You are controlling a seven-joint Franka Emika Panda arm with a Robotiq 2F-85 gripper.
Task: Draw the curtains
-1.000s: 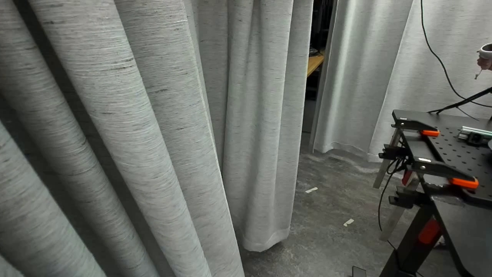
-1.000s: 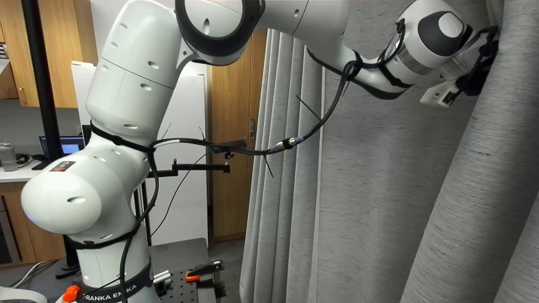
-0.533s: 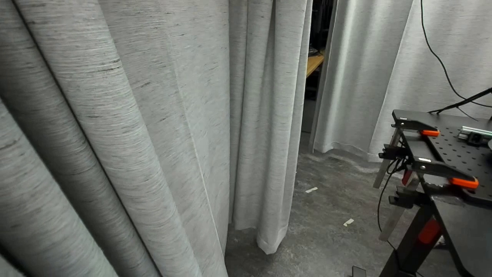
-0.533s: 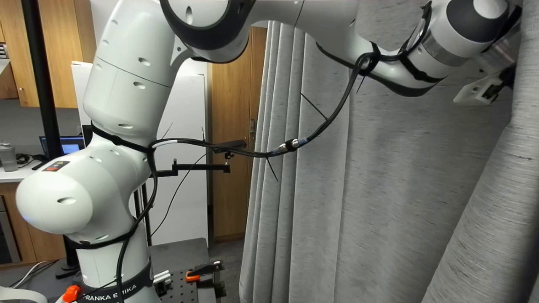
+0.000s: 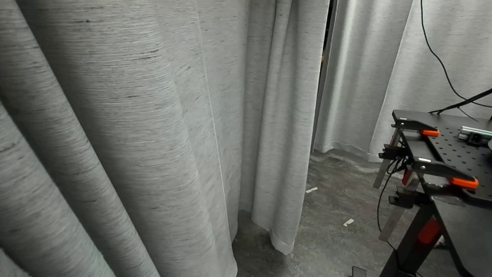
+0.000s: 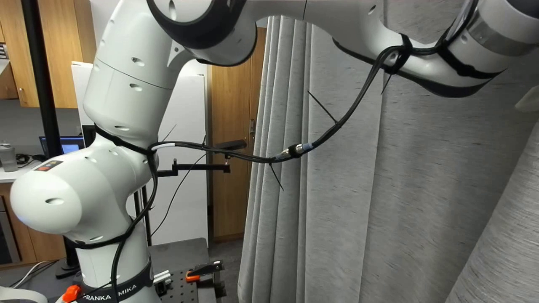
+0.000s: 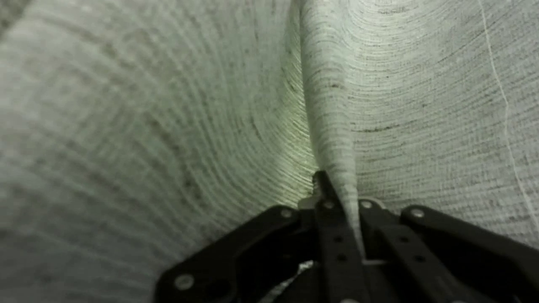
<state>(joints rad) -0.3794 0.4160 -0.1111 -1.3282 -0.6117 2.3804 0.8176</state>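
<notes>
The curtain (image 5: 127, 115) hangs in folds across an exterior view's left and centre, a table (image 5: 461, 154) at right. Low in the wrist view, the gripper (image 7: 348, 206), nearly closed, pinches a curtain fold.

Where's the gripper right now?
In the wrist view, the gripper is at the bottom, slightly right of centre, shut on a narrow curtain fold that runs up to the top edge.
</notes>
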